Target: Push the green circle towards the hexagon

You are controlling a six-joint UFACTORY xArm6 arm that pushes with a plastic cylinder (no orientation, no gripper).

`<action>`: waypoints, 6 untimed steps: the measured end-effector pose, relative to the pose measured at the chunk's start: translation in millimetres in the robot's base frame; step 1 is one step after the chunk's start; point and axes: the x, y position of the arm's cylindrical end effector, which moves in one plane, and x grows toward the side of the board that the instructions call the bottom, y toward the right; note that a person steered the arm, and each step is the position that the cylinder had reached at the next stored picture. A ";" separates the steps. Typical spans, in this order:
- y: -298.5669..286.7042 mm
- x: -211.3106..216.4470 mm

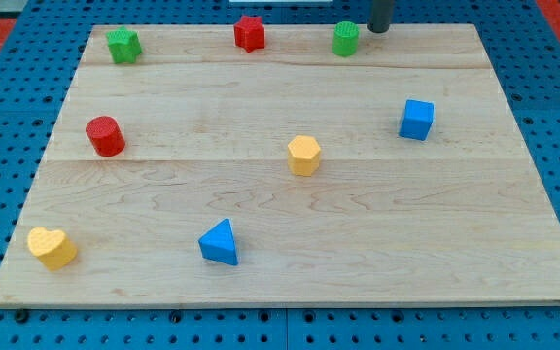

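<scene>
Item: my tip, bare rod end with nothing to grasp, just beside the green circle at its 2 o'clock, apparently not touching. Green circle: top edge of the wooden board. Yellow hexagon: mid-board, at the circle's 7 o'clock, well apart.

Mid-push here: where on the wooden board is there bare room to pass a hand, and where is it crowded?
Bare: the view's bottom right, below the blue cube and right of the blue triangle; also the stretch between the red cylinder and yellow hexagon. Crowded: the top edge, with the green star, red star, green circle and my tip just to its right.
</scene>
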 end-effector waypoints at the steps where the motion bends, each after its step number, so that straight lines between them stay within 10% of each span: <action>1: -26.9 60.8; 2: -36.6 84.5; 4: -12.6 -2.0; 6: -86.2 122.0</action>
